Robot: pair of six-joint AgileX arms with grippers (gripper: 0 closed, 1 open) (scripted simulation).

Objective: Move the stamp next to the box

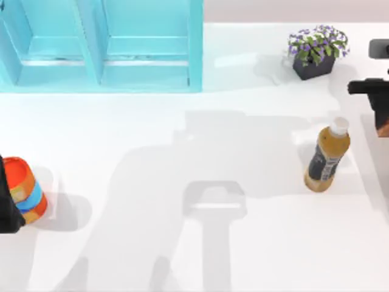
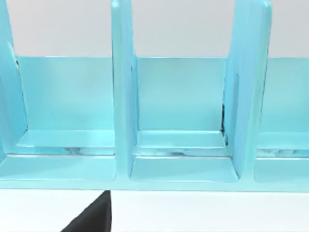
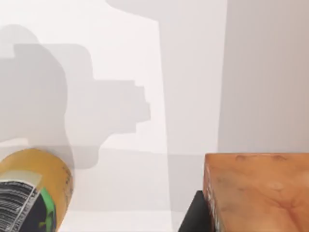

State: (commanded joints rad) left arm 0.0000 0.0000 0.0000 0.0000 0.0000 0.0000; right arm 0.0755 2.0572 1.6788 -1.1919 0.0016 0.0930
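The stamp (image 3: 258,193) is a reddish-brown block seen close up in the right wrist view, with a black finger (image 3: 193,215) pressed against its side. In the top view the stamp (image 1: 383,129) peeks out under my right gripper (image 1: 381,118) at the table's right edge; the gripper is shut on it. The box (image 1: 103,55) is a turquoise unit with open compartments at the back left, far from the stamp. The left wrist view faces the box (image 2: 178,121) head-on. My left arm (image 1: 7,204) is parked at the left edge.
An amber bottle with a white cap (image 1: 327,157) stands just left of the right gripper, and also appears in the right wrist view (image 3: 31,193). A flower pot (image 1: 316,52) sits at the back right. An orange-and-blue striped can (image 1: 27,191) stands beside the left arm.
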